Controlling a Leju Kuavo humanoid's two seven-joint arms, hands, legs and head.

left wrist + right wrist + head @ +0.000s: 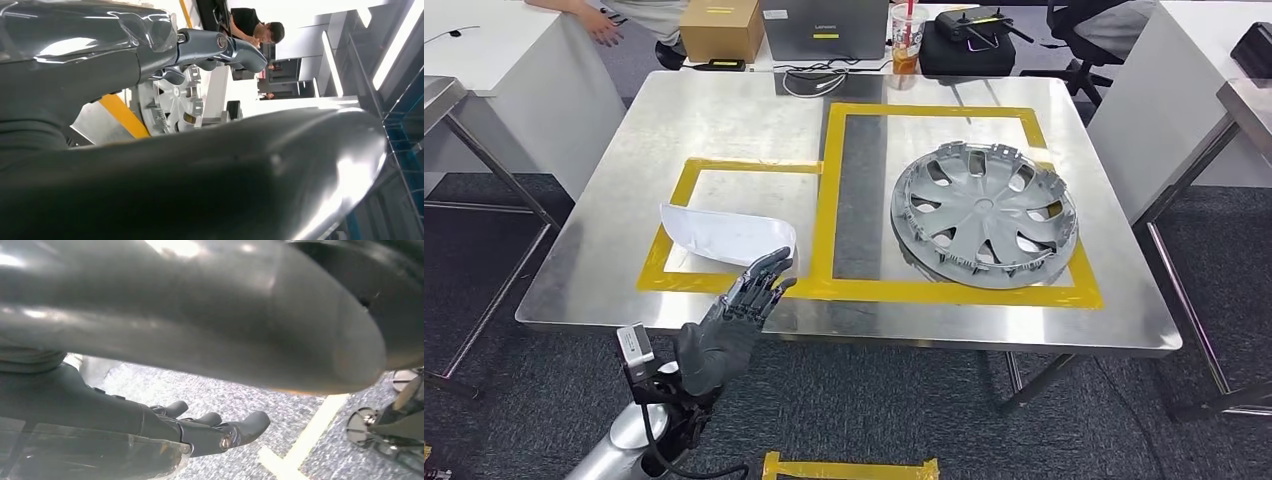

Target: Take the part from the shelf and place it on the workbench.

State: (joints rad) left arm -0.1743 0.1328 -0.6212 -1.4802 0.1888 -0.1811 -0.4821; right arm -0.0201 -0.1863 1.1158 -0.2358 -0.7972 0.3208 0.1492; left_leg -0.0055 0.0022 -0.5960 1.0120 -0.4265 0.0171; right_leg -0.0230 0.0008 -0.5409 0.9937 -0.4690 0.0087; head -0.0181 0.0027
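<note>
Part (724, 236), a white curved shell, lies on the workbench (724, 120) just ahead of your left hand (742, 310), whose fingers are spread and hold nothing, fingertips at its near edge. It looks light, thin, stiff and slippery; take it by the rim. Right hand (210, 432) hangs empty, fingers loosely apart.

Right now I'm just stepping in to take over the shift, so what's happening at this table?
The robot's left hand is at the near edge of the steel workbench, fingers touching or just off the white mirror cover lying in the smaller yellow-taped box. It is not gripping the cover. A grey hubcap lies in the larger taped box. The right hand hangs over the carpet, holding nothing.
</note>
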